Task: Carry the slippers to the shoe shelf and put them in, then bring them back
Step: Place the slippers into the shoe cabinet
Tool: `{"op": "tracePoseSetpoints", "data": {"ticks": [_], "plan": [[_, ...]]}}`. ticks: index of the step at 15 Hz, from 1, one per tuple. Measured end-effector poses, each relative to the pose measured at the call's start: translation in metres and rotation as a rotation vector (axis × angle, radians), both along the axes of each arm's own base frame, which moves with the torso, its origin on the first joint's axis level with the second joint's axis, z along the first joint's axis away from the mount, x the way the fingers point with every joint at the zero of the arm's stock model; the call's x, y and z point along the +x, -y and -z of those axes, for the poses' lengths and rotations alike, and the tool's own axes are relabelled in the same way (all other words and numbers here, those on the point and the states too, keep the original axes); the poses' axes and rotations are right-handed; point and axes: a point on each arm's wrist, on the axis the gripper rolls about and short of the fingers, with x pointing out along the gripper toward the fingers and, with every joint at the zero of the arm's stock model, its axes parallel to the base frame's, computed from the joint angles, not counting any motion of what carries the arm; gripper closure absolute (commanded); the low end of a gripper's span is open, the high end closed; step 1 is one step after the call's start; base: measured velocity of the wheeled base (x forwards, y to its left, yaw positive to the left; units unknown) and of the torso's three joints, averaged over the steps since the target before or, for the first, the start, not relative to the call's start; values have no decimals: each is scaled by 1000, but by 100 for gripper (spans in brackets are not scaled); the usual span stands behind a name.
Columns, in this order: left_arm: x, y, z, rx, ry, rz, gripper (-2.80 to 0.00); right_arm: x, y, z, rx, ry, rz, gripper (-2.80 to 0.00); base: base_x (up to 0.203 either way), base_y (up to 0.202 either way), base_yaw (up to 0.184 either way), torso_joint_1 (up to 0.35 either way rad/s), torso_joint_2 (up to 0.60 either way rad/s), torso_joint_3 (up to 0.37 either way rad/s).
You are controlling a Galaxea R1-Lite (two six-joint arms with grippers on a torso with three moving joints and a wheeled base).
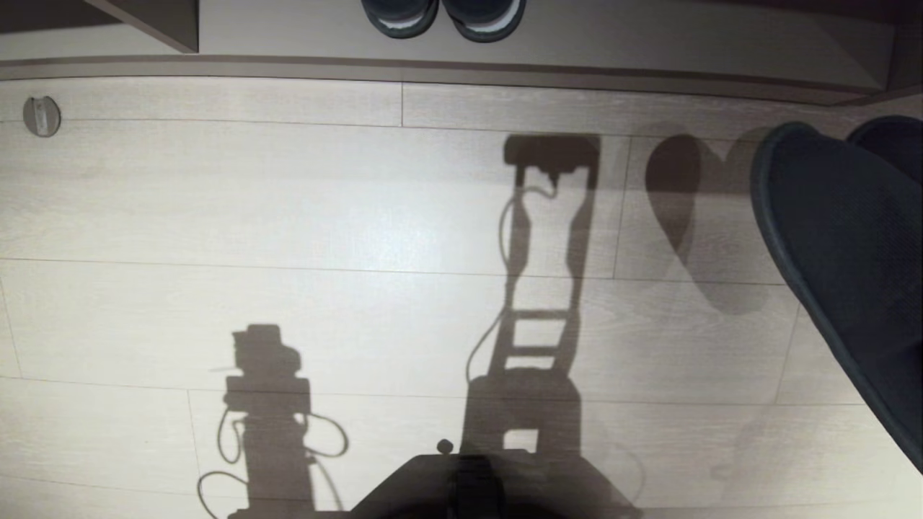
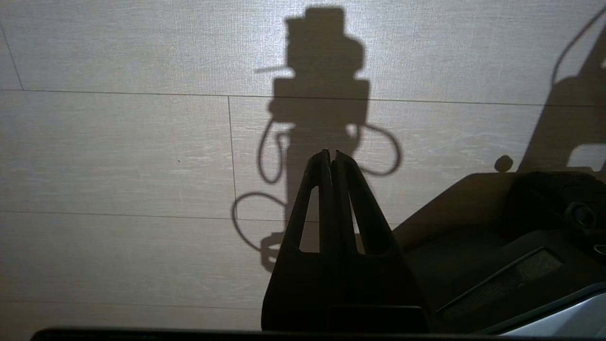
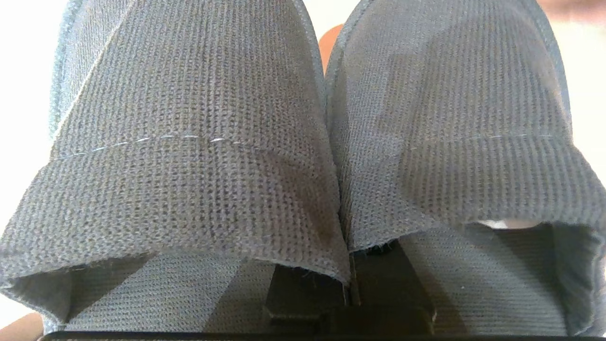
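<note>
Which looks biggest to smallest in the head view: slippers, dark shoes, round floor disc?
1. slippers, though held up near the camera, which inflates them.
2. dark shoes, cut off by the frame's top edge.
3. floor disc.

A pale wood-plank floor (image 1: 216, 216) is seen across most of the head view, and it also fills the left wrist view. A small round metal fitting (image 1: 42, 116) is set into the floor near its far left part. A pair of dark shoes with white-edged soles (image 1: 443, 18) is placed beyond the floor's far edge, side by side, only their toes being shown.
</note>
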Motion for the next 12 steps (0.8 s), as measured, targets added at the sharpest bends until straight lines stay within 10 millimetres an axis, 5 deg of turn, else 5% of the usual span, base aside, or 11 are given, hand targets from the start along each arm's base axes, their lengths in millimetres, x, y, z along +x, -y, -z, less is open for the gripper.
{"op": "tracePoseSetpoints", "data": {"ticks": [5,12], "plan": [[0,0,0,0,0,0,0,84,-5,-37,-28,203,10,0,0,0,0,0,0,0],[0,0,0,1,0,0,0,137,-7,-71,-24,387,6,0,0,0,0,0,0,0]]}}
